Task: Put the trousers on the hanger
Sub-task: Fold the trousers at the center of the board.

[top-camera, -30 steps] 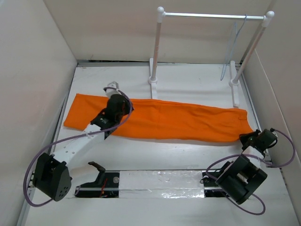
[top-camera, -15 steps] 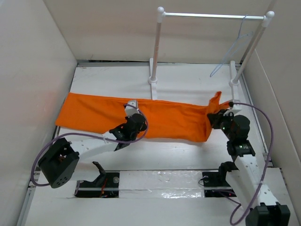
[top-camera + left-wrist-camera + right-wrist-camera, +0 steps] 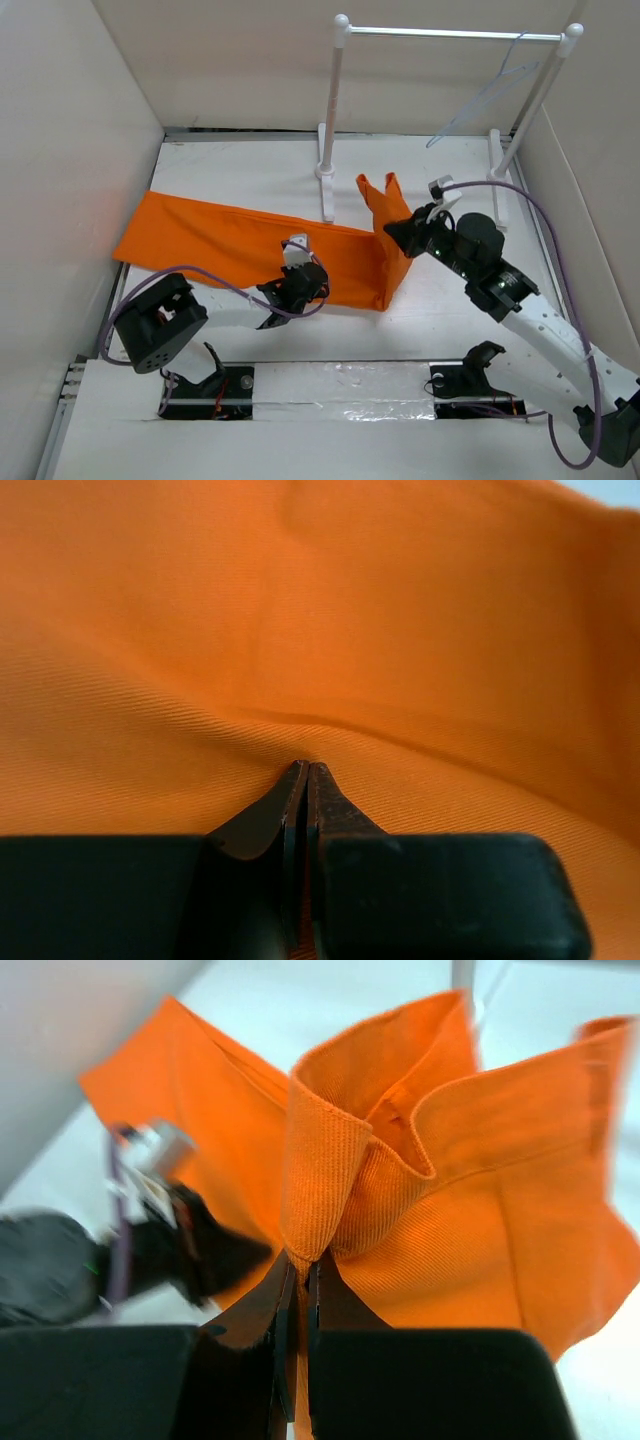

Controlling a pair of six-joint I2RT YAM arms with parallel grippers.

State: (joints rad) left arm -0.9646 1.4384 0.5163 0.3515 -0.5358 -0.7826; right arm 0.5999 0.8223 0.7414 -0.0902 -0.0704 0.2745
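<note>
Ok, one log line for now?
left gripper: shut on trousers | right gripper: shut on trousers, end held up | hanger: on rail, bare

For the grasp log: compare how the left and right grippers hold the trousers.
The left gripper pinches a low wrinkle of the trousers near mid-length, cloth flat on the table; the right gripper holds a bunched end raised, folded back over. Both have fingers shut on orange cloth.

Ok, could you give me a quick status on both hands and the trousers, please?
Left hand shut on trousers mid-length. Right hand shut on lifted end. Hanger on rail, untouched. Rail post near lifted end.
</note>
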